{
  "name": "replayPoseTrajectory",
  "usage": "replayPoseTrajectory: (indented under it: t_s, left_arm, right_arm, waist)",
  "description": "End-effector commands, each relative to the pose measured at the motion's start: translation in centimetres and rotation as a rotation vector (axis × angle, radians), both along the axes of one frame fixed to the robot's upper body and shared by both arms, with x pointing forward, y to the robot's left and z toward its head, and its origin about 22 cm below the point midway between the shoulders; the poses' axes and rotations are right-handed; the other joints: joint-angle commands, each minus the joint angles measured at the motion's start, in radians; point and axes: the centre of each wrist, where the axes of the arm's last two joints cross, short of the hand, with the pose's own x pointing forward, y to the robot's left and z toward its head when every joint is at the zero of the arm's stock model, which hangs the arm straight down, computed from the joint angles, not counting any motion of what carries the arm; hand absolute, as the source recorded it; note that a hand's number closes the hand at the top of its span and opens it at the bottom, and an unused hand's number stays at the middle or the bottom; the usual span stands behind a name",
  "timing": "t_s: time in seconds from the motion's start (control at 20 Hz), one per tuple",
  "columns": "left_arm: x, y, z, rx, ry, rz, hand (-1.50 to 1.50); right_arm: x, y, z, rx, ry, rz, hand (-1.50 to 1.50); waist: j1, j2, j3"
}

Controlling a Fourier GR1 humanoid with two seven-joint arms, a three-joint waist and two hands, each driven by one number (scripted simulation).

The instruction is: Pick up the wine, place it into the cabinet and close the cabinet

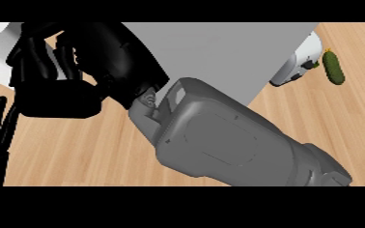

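My right forearm (228, 140) crosses the head view from the lower right to the upper left and fills much of it. Its black hand (92, 63) is at the upper left, over the left end of the grey cabinet (228, 48). The hand is a dark mass, so I cannot make out how it is set or whether anything is in it. No wine bottle can be told apart from it. The cabinet's door does not show clearly. My left hand is out of sight but for a thin edge at the left border.
A green cucumber (333, 67) lies on the wooden counter (78, 149) at the upper right. A white object with dark parts (301, 60) sits against the cabinet's right side. A thin black edge (7, 130) of my left hand runs along the left border.
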Motion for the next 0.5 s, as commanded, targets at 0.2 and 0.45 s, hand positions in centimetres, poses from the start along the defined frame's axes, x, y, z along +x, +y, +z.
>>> replayPoseTrajectory:
  t_s: [0.2, 0.45]
  left_arm:
    - [0.5, 0.2, 0.4, -0.001, 0.009, 0.001, -1.50]
    - [-0.1, 0.2, 0.0, 0.022, 0.004, -0.006, -1.50]
  right_arm:
    - [6.2, -3.0, -0.7, 0.025, 0.024, -0.143, 1.50]
    - [9.0, -6.6, -2.3, 0.013, 0.009, -0.187, 1.50]
  waist:
    - [-0.015, 0.016, 0.014]
    - [-0.008, 0.019, 0.014]
